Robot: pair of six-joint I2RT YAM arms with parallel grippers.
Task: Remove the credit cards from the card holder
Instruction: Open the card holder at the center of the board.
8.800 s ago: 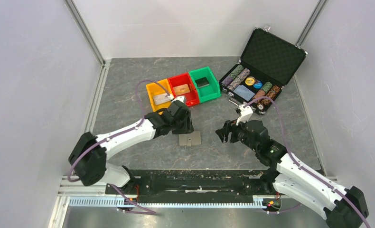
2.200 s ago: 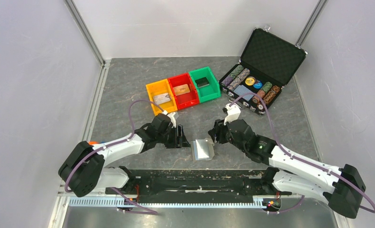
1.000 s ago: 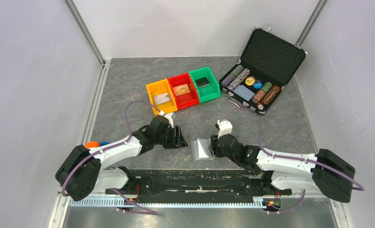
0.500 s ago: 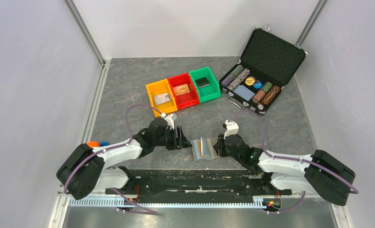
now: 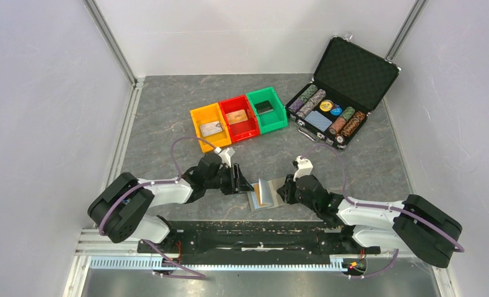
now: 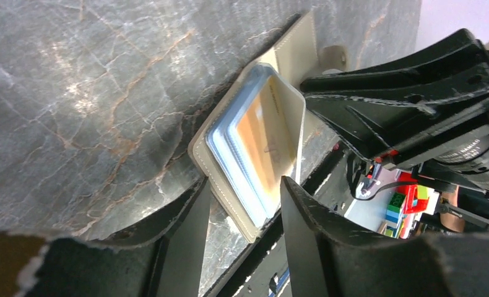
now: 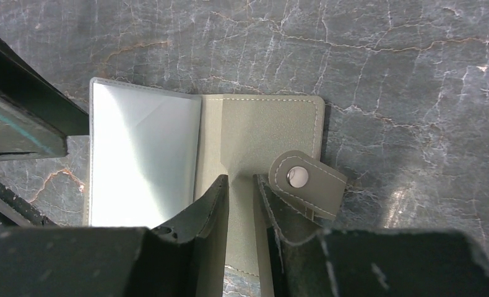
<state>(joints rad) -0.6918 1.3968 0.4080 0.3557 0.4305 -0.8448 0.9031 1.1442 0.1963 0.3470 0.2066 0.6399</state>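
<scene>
1. Left arm [image 5: 168, 189] reaches low; the left claw [image 6: 242, 185] has its jaws apart astride the card holder's [image 6: 254, 142] left end, grip unclear.
2. Right arm [image 5: 366, 210] stretches low; the right claw [image 7: 241, 179] presses down on the card holder's right flap.

Three bins [image 5: 246, 133], one each yellow, red and green. One card holder [image 5: 263, 193], one chip case [image 5: 355, 71]. Two grippers (left gripper [image 5: 245, 184], right gripper [image 5: 283, 190]).

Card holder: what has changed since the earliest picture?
The card holder, then shut and untouched, has shifted toward the arm bases and is now open. The right gripper has come in and presses down on its right flap. The left gripper has pulled back, open, astride its left edge. The bins and chip case stayed put.
</scene>
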